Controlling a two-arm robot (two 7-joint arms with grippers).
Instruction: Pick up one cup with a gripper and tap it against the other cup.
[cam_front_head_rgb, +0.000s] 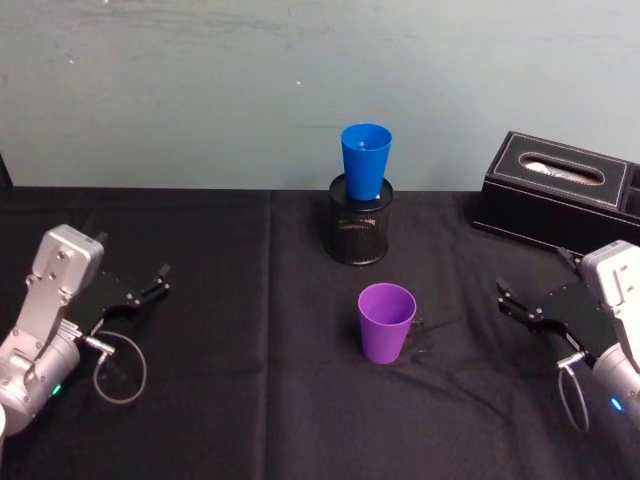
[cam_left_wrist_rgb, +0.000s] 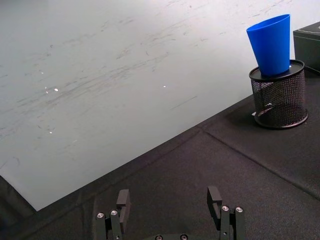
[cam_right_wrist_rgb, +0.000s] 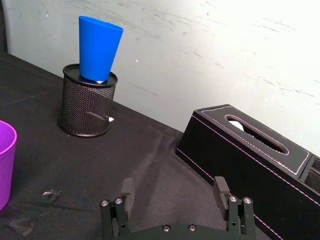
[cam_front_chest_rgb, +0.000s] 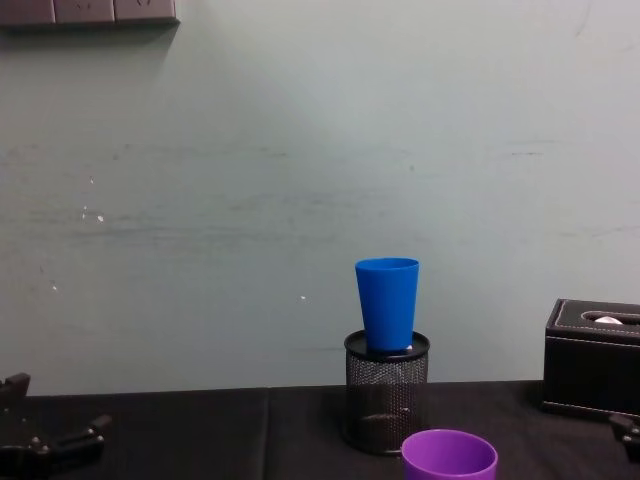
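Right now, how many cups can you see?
2. The blue cup stands on the black mesh pen holder near the wall; the purple cup stands on the black cloth in front of it. The left gripper and right gripper sit open at either side.

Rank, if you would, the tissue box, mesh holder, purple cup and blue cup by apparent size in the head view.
1. Tissue box: largest, though cut off at the edge.
2. Mesh holder.
3. Purple cup and blue cup: alike, so I won't rank them.
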